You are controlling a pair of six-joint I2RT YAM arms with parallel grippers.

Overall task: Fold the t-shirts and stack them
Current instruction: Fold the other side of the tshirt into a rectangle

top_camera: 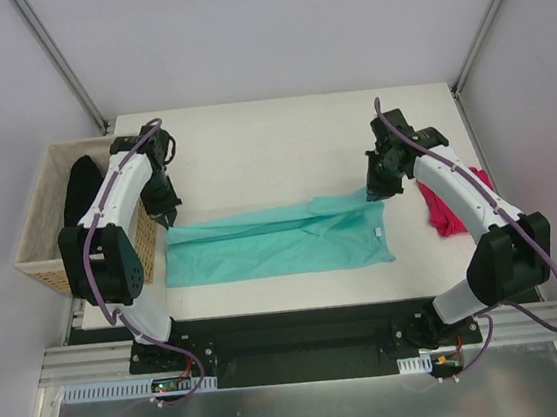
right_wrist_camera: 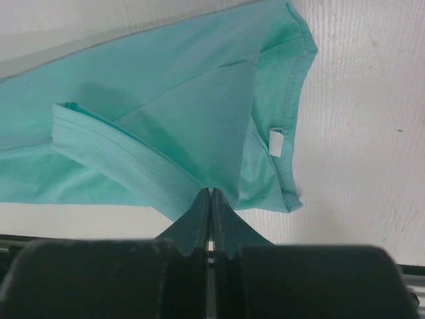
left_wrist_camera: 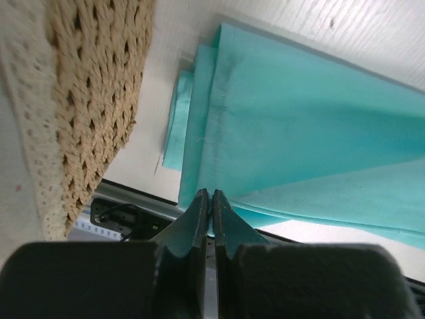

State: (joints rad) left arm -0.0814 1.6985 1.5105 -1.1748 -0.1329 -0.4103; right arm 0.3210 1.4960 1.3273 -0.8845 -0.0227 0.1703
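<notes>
**Two grippers clamped on one teal t-shirt (top_camera: 278,244); one pink t-shirt (top_camera: 445,212) off to the right**

Shirts: two.
- The teal t-shirt lies across the near-middle of the table (top_camera: 272,149), stretched left to right in a long band.
- It is doubled over lengthwise, with layered edges showing at both ends.
- Its left end is just beside the basket (top_camera: 37,211). Its right end is near the pink t-shirt but not touching it.
- The pink t-shirt is a crumpled heap at the table's right edge, unfolded and partly hidden under the right arm.
- The two shirts are not stacked.

Grippers: two, both with jaws pressed together.
- The left gripper (top_camera: 167,219) sits at the far-left corner of the teal t-shirt.
- In the left wrist view, teal cloth runs right up to the closed fingertips (left_wrist_camera: 198,212). It looks clamped on the shirt's edge, though the fingers mostly hide the pinch point.
- The right gripper (top_camera: 379,193) sits at the far-right corner, at the collar end.
- In the right wrist view, its fingers are closed on a folded, stitched hem of the teal cloth.
- The far edge of the shirt runs taut between the two grippers.

Label (right_wrist_camera: 276,143): one, small and white, inside the neckline at the shirt's right end.

Basket: one, wicker with a pale liner, standing at the left edge of the table beside the left arm.

Dark item (top_camera: 80,186): one, inside the basket. I cannot tell what it is.

Arms: two, white with black joints. Each reaches in from the near edge to its own end of the teal t-shirt.
</notes>
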